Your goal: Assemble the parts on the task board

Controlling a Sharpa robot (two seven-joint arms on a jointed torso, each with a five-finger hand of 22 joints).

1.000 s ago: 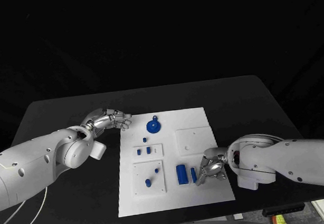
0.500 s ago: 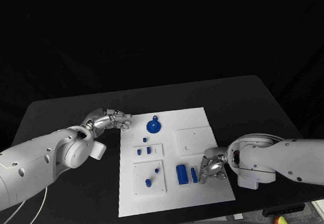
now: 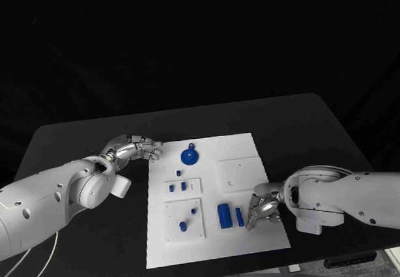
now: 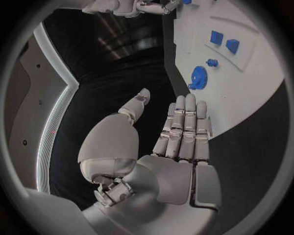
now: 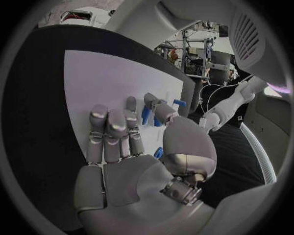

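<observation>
Mostly unfinished: blue parts [image 3: 230, 215] lie loose on the white board [image 3: 251, 240], mid-tabletop. Right hand [image 3: 261, 211] beside the near ones, fingers apart, empty. Left hand [image 3: 137, 147] open, far-left of board.

white task board [image 3: 251, 238] flat mid-table; small blue parts [image 3: 225, 214] scattered on it

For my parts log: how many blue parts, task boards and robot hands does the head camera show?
Blue parts: 8 visible
Task board: 1
Hands: 2, left hand and right hand
Total: 11
</observation>
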